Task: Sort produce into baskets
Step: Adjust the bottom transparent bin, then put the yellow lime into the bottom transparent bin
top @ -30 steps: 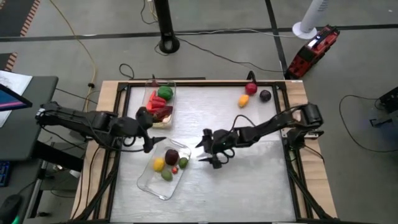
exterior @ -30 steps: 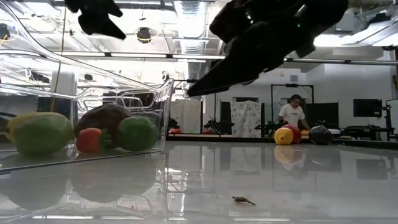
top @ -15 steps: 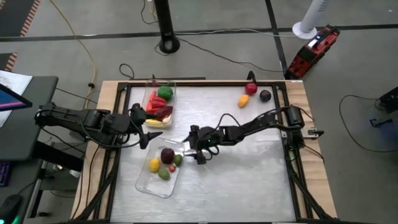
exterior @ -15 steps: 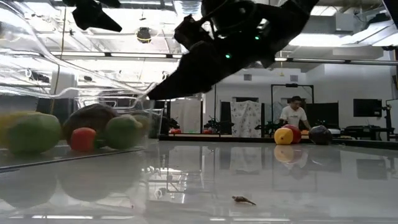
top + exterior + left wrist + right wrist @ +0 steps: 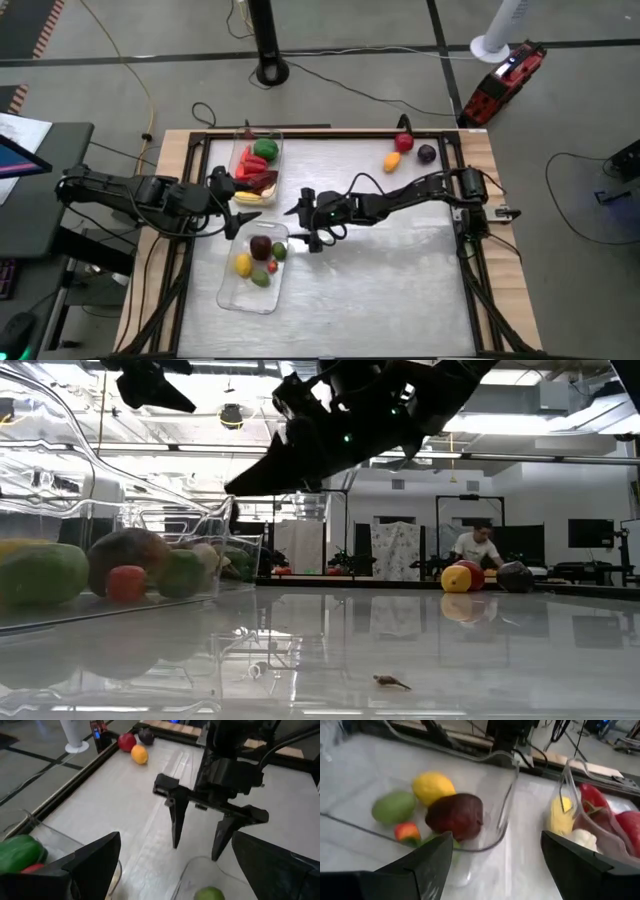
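at the left of the worktop (image 5: 400, 290) the left tool (image 5: 232, 206) hangs between the two clear baskets, its fingers spread wide and holding nothing, as its own wrist view shows. just beyond it, toward the far edge, the far basket (image 5: 240, 155) holds red and green vegetables with a yellow piece and a pale one at its near end. nearer the front, the near basket (image 5: 262, 295) lies slightly skewed and carries a dark purple fruit (image 5: 261, 247), a yellow fruit (image 5: 243, 265), two green fruits and a small red piece. the right tool (image 5: 308, 221) reaches in from the right and sits at the right-hand far corner of this near basket, fingers parted and empty; the left wrist view shows its two fingers pointing down just outside the clear rim, and it is not possible to tell whether they touch it. judging by this, the step in hand looks like nudging or straightening the near basket rather than carrying produce. well apart, by the far right corner of the worktop, three loose pieces wait: a red fruit (image 5: 403, 142), an orange-yellow fruit (image 5: 391, 161) and a dark fruit (image 5: 427, 153). the next move likely calls for the right arm to pull clear of the basket, swing back to that far corner, settle its open fingers around one piece and bring it to the matching basket.
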Controlling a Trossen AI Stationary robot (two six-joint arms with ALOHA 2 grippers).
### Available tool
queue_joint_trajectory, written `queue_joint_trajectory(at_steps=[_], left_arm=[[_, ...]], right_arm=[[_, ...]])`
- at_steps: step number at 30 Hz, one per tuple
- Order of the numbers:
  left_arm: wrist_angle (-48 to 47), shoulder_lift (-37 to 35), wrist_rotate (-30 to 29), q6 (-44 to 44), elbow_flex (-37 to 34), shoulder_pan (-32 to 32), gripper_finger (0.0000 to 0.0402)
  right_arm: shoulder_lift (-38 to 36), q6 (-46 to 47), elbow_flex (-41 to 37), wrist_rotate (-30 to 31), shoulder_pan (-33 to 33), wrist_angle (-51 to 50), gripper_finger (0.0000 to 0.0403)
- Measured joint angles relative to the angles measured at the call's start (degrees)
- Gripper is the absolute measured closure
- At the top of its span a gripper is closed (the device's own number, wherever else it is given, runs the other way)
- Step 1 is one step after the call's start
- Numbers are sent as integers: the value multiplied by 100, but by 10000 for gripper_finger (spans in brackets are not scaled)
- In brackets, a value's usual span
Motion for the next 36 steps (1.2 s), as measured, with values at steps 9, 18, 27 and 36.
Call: queue_joint_trajectory(at_steps=[9,18,27,36], left_arm=[[-742,31,200,-479,-4,-4,33],[-843,798,182,-473,-9,7,33],[-766,699,103,-193,-7,120,33],[-938,507,142,-205,-7,120,33]], right_arm=[[-1438,-420,64,837,-419,-2752,88],[-2703,-373,4,1007,-1529,-5733,92],[-2686,-2094,-683,999,-3088,-5843,80],[-1876,-2930,-731,2874,-3160,-6498,11]])
